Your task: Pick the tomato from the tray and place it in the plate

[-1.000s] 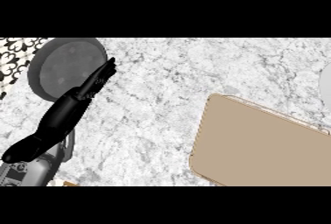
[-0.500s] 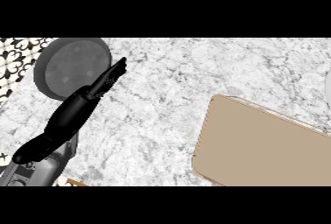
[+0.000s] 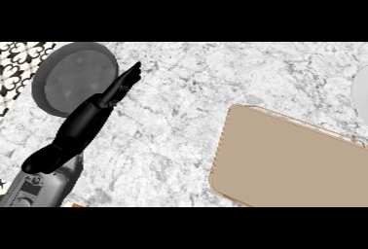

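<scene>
In the head view, the marble counter fills most of the frame. A tan tray lies on it, tilted, running off the picture's right and lower edges; its flat inner surface shows bare, and no tomato can be seen on it or anywhere else in the view, so where the tomato is cannot be told from here.

Well apart from the tray, toward the upper left, a round grey plate rests on the counter, near the counter's patterned edge. Nothing lies on the plate.

The left hand comes in from the lower left on its grey forearm, far from the tray. It is seen edge-on, its fingers held straight and together, stretched toward the upper right. They are not curled round anything. The fingers lie along the plate's right rim, their tips just past it over bare counter; whether they touch the plate cannot be told.

Above the tray, at the right edge of the frame, a pale rounded shape is partly cut off; what it is cannot be made out.

The right hand is nowhere in this view.
</scene>
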Robot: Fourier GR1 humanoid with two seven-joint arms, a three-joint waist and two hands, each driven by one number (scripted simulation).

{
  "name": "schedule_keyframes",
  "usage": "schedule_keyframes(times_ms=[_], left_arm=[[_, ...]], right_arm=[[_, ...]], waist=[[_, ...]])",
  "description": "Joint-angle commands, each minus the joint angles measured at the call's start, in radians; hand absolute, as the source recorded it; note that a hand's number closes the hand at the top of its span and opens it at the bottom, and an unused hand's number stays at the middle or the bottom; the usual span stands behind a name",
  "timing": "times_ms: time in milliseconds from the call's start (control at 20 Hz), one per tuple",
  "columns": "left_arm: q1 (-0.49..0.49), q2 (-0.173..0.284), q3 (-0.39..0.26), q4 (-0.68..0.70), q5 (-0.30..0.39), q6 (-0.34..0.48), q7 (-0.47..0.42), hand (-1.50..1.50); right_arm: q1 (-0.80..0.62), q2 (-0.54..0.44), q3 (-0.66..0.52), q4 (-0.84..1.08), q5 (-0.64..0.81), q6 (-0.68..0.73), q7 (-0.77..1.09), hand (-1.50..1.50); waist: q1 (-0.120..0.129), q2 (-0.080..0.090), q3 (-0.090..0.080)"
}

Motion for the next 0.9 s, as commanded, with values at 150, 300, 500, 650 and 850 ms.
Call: schedule_keyframes(times_ms=[150, 300, 500, 650, 850], left_arm=[[-0.004, -0.010, 0.015, 0.005, -0.002, 0.025, 0.017, 0.00], [-0.002, -0.001, 0.025, 0.019, -0.005, 0.024, 0.016, 0.00], [0.011, -0.008, 0.032, 0.042, -0.006, 0.037, 0.018, 0.00], [0.029, -0.001, 0.040, 0.035, -0.001, 0.036, 0.014, 0.00], [0.044, 0.001, 0.043, 0.032, -0.007, 0.040, -0.001, 0.00]], right_arm=[[0.047, 0.015, 0.017, 0.000, 0.018, -0.119, 0.250, 1.50], [0.086, 0.015, -0.010, 0.000, -0.009, -0.114, 0.250, 1.50], [0.110, 0.015, -0.084, 0.000, -0.083, -0.163, 0.250, 1.50], [0.157, 0.024, -0.152, 0.000, -0.150, -0.194, 0.250, -1.50], [0.217, 0.062, -0.177, 0.000, -0.175, -0.294, 0.250, -1.50]], waist=[[-0.031, -0.017, 0.003], [-0.057, -0.019, 0.005], [-0.089, -0.026, 0.005], [-0.095, -0.030, 0.007], [-0.092, -0.035, 0.004]])
